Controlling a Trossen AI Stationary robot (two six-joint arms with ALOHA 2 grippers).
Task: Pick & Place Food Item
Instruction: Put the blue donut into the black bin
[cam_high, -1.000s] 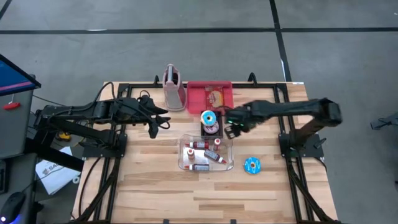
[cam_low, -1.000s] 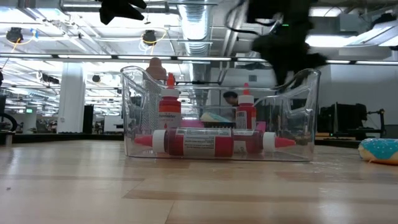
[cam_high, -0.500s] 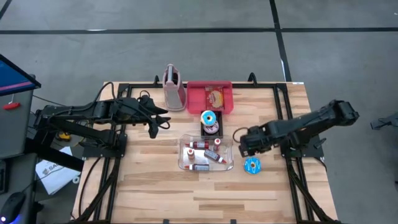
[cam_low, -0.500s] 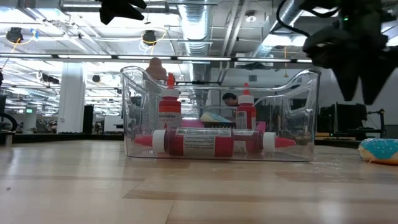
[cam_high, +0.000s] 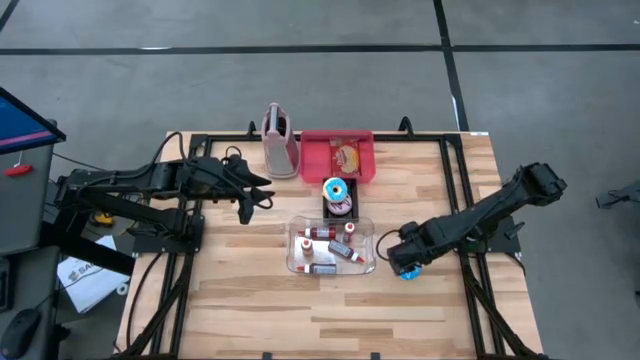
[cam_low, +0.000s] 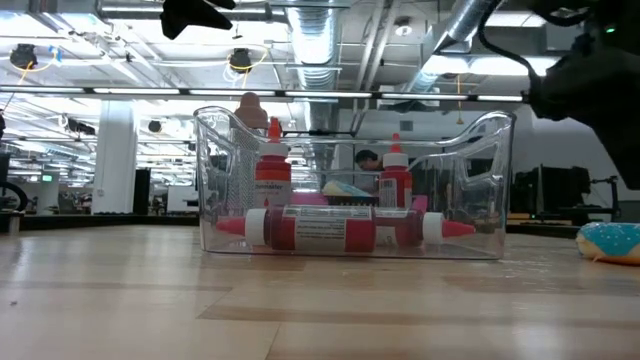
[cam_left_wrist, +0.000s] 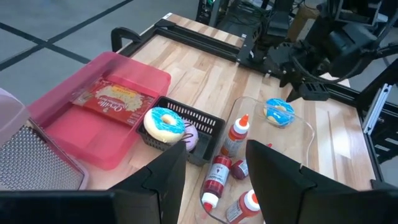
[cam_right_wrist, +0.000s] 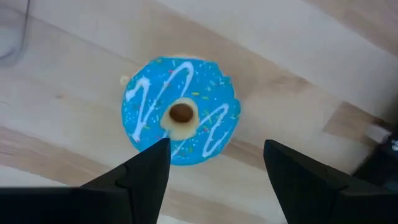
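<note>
**Right tool above the blue doughnut, fingers apart**

The round doughnut with blue icing, white zigzag lines and small sprinkles (cam_right_wrist: 180, 112) lies flat on the bare wooden worktop (cam_high: 250, 300), just beside the right end of the clear plastic bin with red sauce bottles (cam_high: 331, 247) and not touching it. It looks light and soft, and the icing is probably a little sticky or easy to mark, so a hard squeeze could dent it. The better hold seems to be across the outer rim, with one finger on each side, low near the worktop; the centre hole is too small for a finger.

The right tool (cam_high: 405, 258) is nearly over the doughnut. In the right wrist view its two dark fingers (cam_right_wrist: 143, 177) stand wide apart with the doughnut below and ahead of them, off toward the left finger, and nothing is held yet. The next move would probably be to go down and close gently.

Farther back stand a small black wire basket (cam_left_wrist: 202, 121), which already holds another blue-iced doughnut (cam_left_wrist: 164, 123), and a pink plastic tray (cam_high: 338, 156).

The left tool (cam_high: 250, 203) waits above the worktop's left part, fingers partly apart, holding nothing.
</note>
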